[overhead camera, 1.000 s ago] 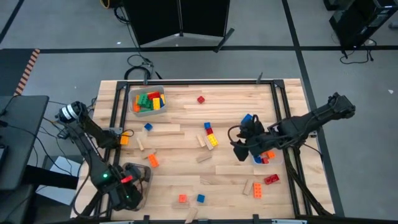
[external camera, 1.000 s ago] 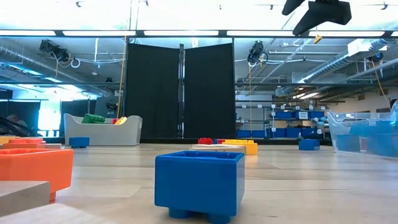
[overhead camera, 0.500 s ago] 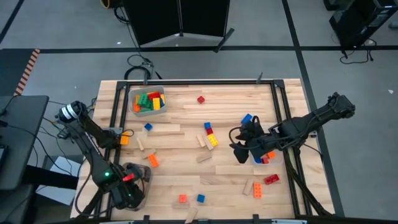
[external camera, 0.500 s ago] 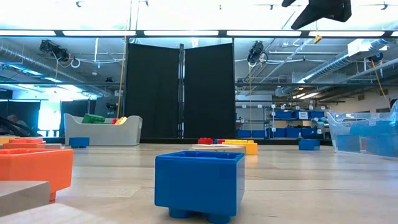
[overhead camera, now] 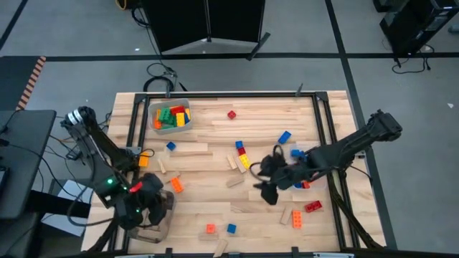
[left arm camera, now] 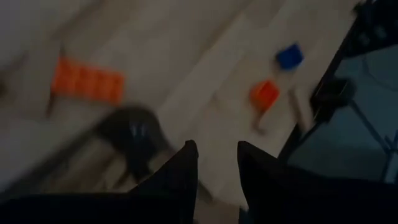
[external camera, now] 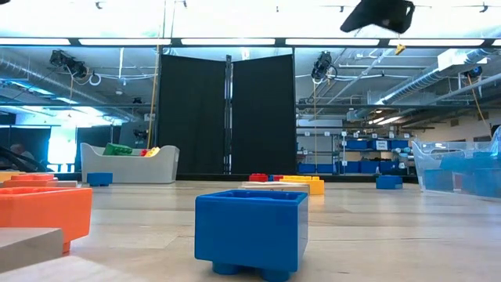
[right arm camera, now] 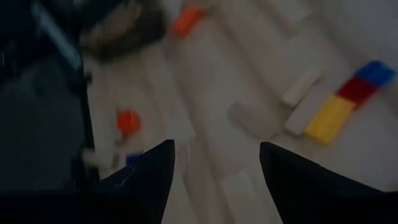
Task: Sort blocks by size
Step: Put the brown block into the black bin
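1. From above, blocks (overhead camera: 242,162) lie scattered across the table (overhead camera: 215,208); a grey bin (overhead camera: 170,117) near its far left corner holds more.
2. Right gripper (overhead camera: 267,188) hovers mid-table; its wrist view shows parted, empty fingers (right arm camera: 149,180).
3. Left gripper (overhead camera: 147,208) sits at the near left corner, fingers (left arm camera: 180,180) slightly apart, holding nothing.
4. The low and high views show the clear bin (external camera: 458,168).

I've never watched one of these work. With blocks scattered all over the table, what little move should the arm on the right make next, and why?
Probably lower toward a loose block and close on it. The right gripper hangs above the table with its fingers apart and nothing between them. Just ahead lie a tan wooden piece and a row of yellow, red and blue bricks. The grey bin already holds several.
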`<control>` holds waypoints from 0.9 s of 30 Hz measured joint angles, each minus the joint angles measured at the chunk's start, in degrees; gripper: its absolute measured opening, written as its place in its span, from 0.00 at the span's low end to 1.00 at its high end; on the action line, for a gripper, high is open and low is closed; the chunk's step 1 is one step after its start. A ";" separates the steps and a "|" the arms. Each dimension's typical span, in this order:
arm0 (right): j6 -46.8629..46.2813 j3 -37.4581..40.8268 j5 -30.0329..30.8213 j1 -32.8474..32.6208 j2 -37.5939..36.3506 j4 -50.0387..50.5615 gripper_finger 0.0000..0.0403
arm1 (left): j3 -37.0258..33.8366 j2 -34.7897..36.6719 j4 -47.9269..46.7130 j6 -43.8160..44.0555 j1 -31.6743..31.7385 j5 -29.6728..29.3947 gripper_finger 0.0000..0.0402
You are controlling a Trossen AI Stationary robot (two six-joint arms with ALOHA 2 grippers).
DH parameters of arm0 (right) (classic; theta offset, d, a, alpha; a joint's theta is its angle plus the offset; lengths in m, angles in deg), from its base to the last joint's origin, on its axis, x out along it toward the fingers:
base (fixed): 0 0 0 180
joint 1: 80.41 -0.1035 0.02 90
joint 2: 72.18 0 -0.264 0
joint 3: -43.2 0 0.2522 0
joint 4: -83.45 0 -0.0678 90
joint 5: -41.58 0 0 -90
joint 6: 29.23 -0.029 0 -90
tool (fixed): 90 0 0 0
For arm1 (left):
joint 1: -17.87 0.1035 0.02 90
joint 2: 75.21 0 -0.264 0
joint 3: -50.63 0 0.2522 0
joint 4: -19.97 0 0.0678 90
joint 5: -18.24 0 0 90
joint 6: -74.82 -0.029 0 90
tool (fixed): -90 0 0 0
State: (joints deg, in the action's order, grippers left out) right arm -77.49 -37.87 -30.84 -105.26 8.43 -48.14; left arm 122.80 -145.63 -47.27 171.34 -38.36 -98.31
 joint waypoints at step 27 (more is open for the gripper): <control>28.29 -0.11 -22.92 -15.84 17.38 17.31 0.49 | -0.02 0.36 13.89 -22.99 8.39 -6.53 0.30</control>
State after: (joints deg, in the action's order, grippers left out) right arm -49.20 -37.98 -53.76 -121.10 25.81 -30.83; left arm 122.78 -145.27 -33.38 148.35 -29.97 -104.85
